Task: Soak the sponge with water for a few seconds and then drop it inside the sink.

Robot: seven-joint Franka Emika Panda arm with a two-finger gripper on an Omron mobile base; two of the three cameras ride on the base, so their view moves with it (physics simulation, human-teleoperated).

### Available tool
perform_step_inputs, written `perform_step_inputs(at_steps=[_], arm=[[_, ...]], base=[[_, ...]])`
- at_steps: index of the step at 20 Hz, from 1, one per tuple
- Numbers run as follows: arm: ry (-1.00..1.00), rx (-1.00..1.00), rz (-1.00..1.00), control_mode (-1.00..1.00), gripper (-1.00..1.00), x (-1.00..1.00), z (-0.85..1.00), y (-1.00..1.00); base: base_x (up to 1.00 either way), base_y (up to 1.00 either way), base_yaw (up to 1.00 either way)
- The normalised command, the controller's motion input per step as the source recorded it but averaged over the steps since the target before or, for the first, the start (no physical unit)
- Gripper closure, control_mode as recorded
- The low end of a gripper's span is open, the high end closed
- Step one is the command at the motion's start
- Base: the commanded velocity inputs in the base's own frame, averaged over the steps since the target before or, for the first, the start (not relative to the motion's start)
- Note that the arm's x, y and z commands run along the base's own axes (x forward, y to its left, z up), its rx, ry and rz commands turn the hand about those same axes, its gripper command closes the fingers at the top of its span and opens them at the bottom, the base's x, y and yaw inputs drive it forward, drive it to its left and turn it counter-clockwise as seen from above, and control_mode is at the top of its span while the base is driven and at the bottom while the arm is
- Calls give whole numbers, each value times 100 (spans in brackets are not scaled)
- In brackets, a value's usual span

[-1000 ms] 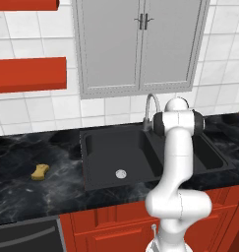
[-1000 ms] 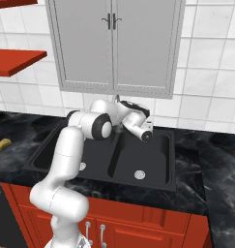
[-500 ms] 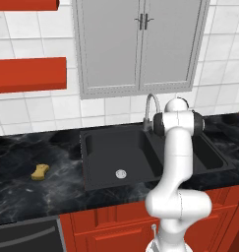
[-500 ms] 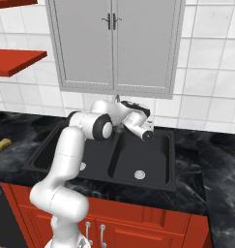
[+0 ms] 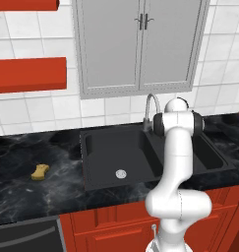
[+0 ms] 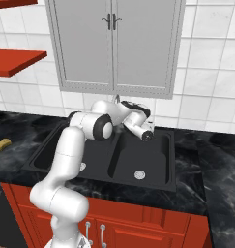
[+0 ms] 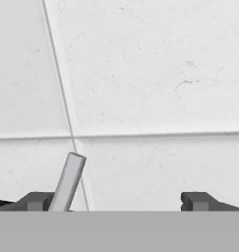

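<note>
The small yellow-tan sponge (image 5: 40, 171) lies on the black counter, well left of the sink (image 5: 106, 136); from the right base it shows at the far left edge (image 6: 2, 144). The matte black double-basin sink (image 6: 102, 177) holds nothing but its round silver drains. My gripper (image 7: 117, 202) is up behind the sink by the curved grey faucet (image 5: 151, 105), pointing at the white wall tiles. It is open, fingers wide apart with part of the faucet between them. A slim grey rod (image 7: 68, 183) of the faucet stands just beside the left fingertip (image 7: 40, 201).
Grey cabinet doors (image 5: 140, 47) hang above the faucet. Red shelves (image 5: 27, 74) sit on the wall at the left. The dark marbled counter (image 5: 22, 197) runs both sides of the sink, with red cabinet fronts (image 6: 138, 232) below.
</note>
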Motion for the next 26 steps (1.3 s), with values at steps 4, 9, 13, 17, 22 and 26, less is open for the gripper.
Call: perform_step_inputs(at_steps=[4,9,13,17,22,26], arm=[[0,0,-4,-100,-100,0,-16,-64],[0,0,-4,-100,-100,0,-15,-65],[0,0,-4,-100,-100,0,-22,-64],[0,0,-3,-100,-100,0,-2,-53],[0,0,-3,-100,-100,0,18,-39],[1,1,-3,-100,-100,0,27,-38]], base=[[0,0,0],[0,0,0],[0,0,0],[0,0,0],[0,0,0],[0,0,0]])
